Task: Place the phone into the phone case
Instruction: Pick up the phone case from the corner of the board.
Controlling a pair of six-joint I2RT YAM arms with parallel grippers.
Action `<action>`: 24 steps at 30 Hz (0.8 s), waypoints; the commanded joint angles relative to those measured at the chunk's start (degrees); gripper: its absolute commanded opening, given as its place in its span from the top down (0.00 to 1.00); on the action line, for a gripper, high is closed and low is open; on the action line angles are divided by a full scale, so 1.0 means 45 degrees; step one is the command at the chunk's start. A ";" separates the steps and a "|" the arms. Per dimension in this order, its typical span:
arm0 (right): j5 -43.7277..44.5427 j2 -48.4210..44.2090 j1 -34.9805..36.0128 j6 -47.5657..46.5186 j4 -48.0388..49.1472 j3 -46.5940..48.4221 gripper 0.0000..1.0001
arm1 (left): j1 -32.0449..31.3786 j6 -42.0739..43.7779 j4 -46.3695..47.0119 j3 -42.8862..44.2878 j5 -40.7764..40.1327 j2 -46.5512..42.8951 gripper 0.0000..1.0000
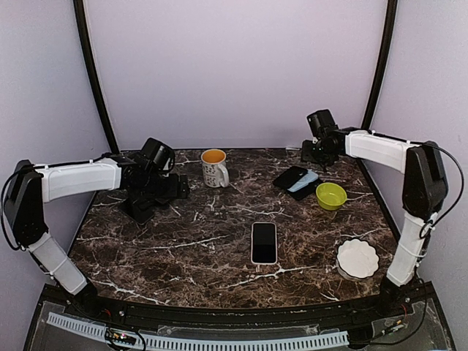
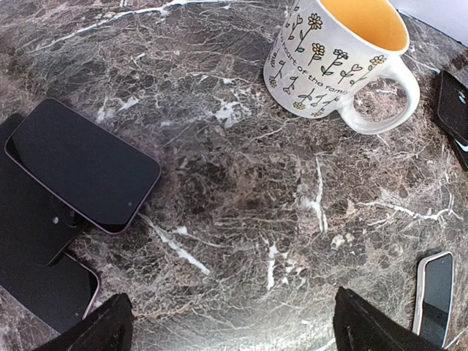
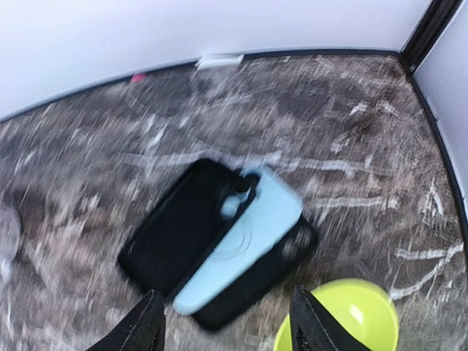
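Pale-blue case (image 3: 245, 238) is lying below the right gripper (image 3: 227, 307), jaws spread, empty; pinching its long edge looks safest. Left gripper (image 2: 230, 314) is gaping too

Three phones (image 2: 80, 164), four stacked cases (image 3: 241, 241), one mug (image 1: 214, 168), one green bowl (image 1: 330, 195), one white dish (image 1: 357, 257)

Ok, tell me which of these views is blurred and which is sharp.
Right wrist view: motion-blurred, with the pale blue case and the veins of the tabletop smeared. Left wrist view: sharp, the print on the mug readable. Top external view: crisp and evenly lit, the phone clear-edged, shadows soft.
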 commanded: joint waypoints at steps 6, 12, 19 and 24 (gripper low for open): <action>0.1664 0.4405 -0.0310 0.1642 -0.0015 0.3841 0.38 | 0.0184 0.0908 -0.0085 0.0584 -0.0080 0.0365 0.02; 0.2479 0.6038 -0.0320 0.1926 -0.1181 0.5194 0.40 | 0.0274 0.1579 -0.0195 0.0718 0.0053 0.0570 0.02; 0.2102 0.6548 -0.0310 0.2307 -0.1346 0.4682 0.57 | 0.0324 0.2220 -0.0145 0.0817 0.0254 0.0392 0.03; 0.1988 0.6537 -0.0301 0.2504 -0.1347 0.4403 0.83 | 0.0397 0.2678 -0.0153 0.0811 0.0168 0.0200 0.03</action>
